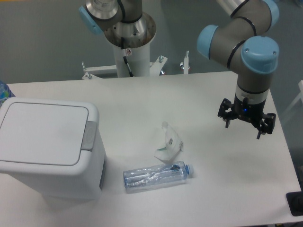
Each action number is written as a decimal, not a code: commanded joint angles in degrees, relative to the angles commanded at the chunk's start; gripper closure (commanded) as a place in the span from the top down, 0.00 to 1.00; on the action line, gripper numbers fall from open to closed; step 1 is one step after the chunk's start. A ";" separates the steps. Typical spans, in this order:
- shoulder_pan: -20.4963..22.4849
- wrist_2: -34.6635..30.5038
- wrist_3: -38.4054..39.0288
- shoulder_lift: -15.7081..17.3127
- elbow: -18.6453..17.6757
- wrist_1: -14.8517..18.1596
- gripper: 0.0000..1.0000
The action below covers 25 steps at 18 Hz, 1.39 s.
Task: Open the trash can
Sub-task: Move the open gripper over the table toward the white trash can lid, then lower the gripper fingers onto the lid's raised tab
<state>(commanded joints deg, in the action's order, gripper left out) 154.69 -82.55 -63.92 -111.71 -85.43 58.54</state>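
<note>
The trash can point(47, 146) is a large white boxy bin at the left of the table, its flat lid down and a grey latch tab point(90, 136) on its right edge. My gripper point(244, 125) hangs over the right side of the table, far from the bin, pointing down. Its fingers stand apart with nothing between them, so it is open.
A crushed clear plastic bottle point(158, 175) with a blue cap lies near the table's front, right of the bin. A crumpled white wrapper point(169, 143) sits just behind it. The arm's base column point(130, 45) stands at the back edge. A dark object point(296, 203) sits at the front right corner.
</note>
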 joint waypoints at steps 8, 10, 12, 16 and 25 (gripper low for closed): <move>-9.92 3.96 24.61 4.66 0.70 -1.41 1.00; -11.42 4.76 27.96 5.01 0.53 -1.76 1.00; -13.35 5.11 29.81 5.10 0.79 -3.42 1.00; -14.33 12.56 36.56 5.54 0.88 -6.51 1.00; -17.31 17.95 46.51 9.23 -0.26 -6.77 1.00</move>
<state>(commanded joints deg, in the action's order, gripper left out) 137.38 -64.60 -17.41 -102.48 -85.69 51.77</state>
